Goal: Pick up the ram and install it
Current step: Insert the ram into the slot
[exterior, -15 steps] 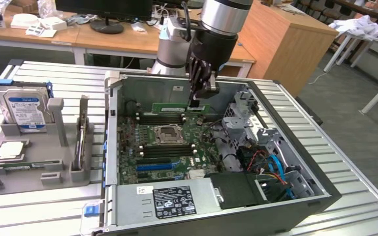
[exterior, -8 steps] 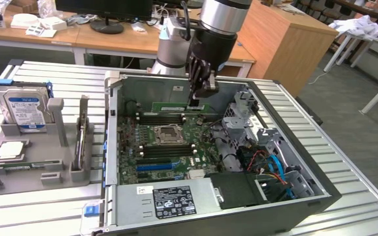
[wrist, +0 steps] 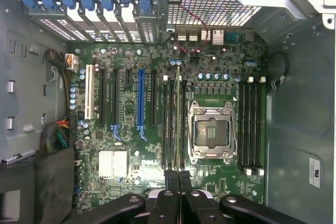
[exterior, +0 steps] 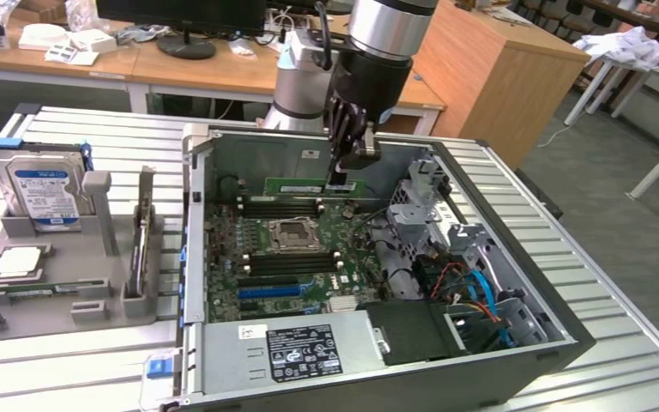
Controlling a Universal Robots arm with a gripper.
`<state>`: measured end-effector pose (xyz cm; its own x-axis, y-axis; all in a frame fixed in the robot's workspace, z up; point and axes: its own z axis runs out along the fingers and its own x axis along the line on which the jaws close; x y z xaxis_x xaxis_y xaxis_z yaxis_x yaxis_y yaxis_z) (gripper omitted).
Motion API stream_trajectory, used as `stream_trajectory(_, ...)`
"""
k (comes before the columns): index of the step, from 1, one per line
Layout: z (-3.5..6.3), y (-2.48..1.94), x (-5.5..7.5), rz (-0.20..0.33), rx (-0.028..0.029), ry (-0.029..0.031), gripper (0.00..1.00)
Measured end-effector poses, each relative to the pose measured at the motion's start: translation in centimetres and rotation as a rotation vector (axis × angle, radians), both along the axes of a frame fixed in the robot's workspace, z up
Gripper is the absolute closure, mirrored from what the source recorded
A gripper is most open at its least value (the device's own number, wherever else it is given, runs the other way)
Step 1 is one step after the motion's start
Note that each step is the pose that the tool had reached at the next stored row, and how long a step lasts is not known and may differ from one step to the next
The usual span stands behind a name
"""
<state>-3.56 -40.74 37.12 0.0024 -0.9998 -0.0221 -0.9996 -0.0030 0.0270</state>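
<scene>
Ram (exterior: 301,186) pinched btwn jaws near one end, over mobo slots (wrist: 165,129).

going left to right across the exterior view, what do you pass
hard drive → ram held in the shut hand → metal drive cage → blue cables

Green ram (exterior: 302,186), black tool (exterior: 339,178), green motherboard (wrist: 149,56) (one blue slot (wrist: 140,98))

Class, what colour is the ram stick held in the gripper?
Green. The ram, held by the gripper, shows best in the exterior view.
</scene>
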Motion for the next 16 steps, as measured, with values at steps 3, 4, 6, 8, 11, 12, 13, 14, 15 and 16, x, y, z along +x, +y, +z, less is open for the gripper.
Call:
stream_trajectory(3,0.0,0.0,0.0,0.0,0.0,0.0,0.89)
stream_trajectory(4,0.0,0.0,0.0,0.0,0.0,0.0,0.89)
stream_trajectory(6,0.0,0.0,0.0,0.0,0.0,0.0,0.89)
stream_trajectory(8,-0.07,0.01,0.0,0.0,0.0003,-0.0001,0.89)
stream_trajectory(11,-0.36,0.0,0.0,0.0,0.0,0.0001,0.89)
stream_trajectory(12,-0.49,0.0,0.0,0.0,0.0001,0.0001,0.89)
stream_trajectory(13,-0.65,0.0,0.0,0.0,0.0001,0.0,0.89)
stream_trajectory(14,-0.82,0.0,0.0,0.0,0.0,0.0001,0.89)
stream_trajectory(15,-0.99,0.0,0.0,0.0,0.0,0.0001,0.89)
stream_trajectory(16,-1.17,0.0,0.0,0.0,-0.0001,0.0001,0.89)
